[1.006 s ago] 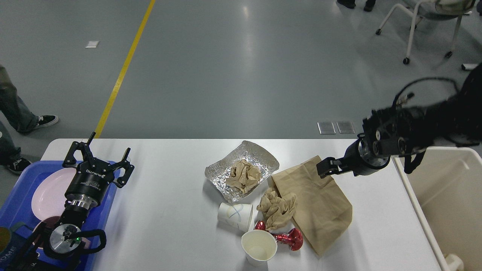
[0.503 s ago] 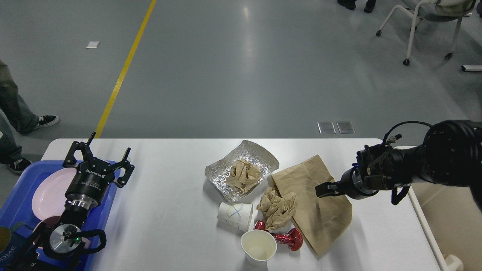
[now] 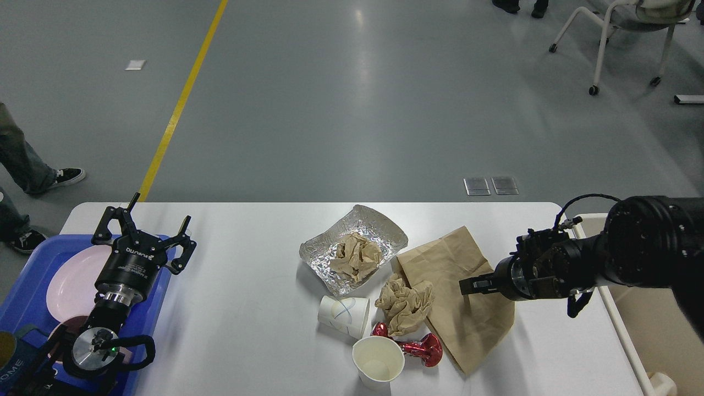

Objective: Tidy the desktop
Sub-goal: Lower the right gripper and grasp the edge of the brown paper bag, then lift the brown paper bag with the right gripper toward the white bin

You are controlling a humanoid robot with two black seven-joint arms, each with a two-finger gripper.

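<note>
Your landmark is the foil tray [image 3: 355,250], crumpled silver, sitting mid-desktop [image 3: 242,308] with a wad of brown paper [image 3: 356,255] inside it. The desktop itself is the wide white surface filling the lower half of your view, its far edge against grey floor

Far left of the foil tray: a blue tray [image 3: 25,300] at the desktop's left end, holding a pink plate [image 3: 69,283]. Your left gripper [image 3: 144,228] hangs over the blue tray's right edge, fingers spread wide, nothing between them

Just below the foil tray: a paper cup on its side [image 3: 344,314], mouth toward the right. Beside it to the right, a second crumpled brown paper wad [image 3: 404,303]. Below those, an upright white cup [image 3: 378,358], touching a red shiny object [image 3: 421,347] that pokes out from under the wad

Right of the foil tray: a flat brown paper bag [image 3: 459,302], its upper corner close to the tray's rim. Your right gripper [image 3: 474,285] is over the bag's right half, pointing left; its fingers are nearly closed, but you cannot tell whether they touch the bag

Far right of the foil tray: a beige bin [image 3: 654,330] beside the desktop's right end
</note>
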